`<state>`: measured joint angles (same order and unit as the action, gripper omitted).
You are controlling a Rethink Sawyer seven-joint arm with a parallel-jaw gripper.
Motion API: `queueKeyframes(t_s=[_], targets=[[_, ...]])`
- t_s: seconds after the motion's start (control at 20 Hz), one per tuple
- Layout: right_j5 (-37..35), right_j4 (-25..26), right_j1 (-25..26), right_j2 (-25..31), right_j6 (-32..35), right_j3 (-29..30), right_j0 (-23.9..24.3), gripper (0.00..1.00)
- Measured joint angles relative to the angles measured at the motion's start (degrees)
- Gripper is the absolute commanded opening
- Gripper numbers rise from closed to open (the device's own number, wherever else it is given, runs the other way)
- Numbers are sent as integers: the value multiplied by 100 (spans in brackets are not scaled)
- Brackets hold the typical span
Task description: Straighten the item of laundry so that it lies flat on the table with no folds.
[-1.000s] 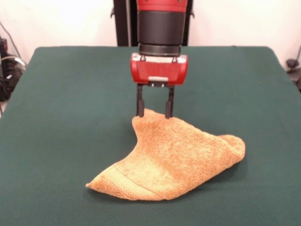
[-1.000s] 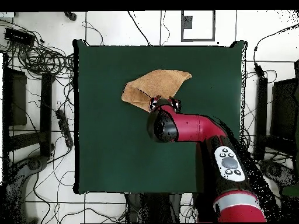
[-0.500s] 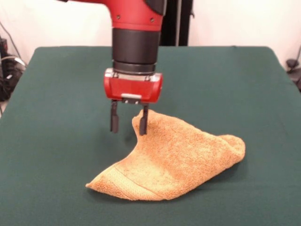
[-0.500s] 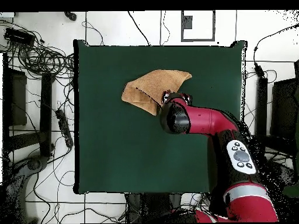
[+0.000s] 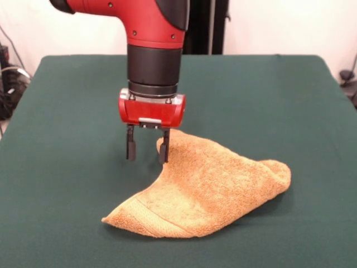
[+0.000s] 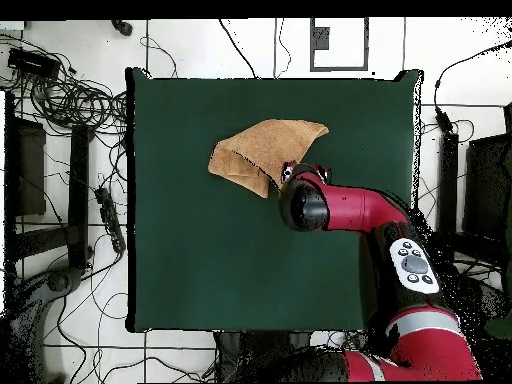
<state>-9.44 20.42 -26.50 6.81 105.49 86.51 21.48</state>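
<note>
Red and black hand had dropped lower and shifted slightly sideways, fingers spread, gripping nothing, beside the still-folded orange-tan terry towel, dark green table.

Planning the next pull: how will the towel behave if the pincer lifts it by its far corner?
The towel will probably droop rather than hold its shape: it already lies folded and humped. Its terry pile looks grippy, so it may drag on the table, not slide. The open pincer could likely lift it easily.
</note>
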Motion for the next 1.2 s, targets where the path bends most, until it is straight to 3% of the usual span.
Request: queueKeyframes(t_s=[0.35, 0.8, 1.2], targets=[[0, 0, 135, 3, 0, -100, -11, 100], [1, -1, 675, 3, 0, -558, -297, 100], [-3, -1, 845, -147, -1, -952, -524, 100]])
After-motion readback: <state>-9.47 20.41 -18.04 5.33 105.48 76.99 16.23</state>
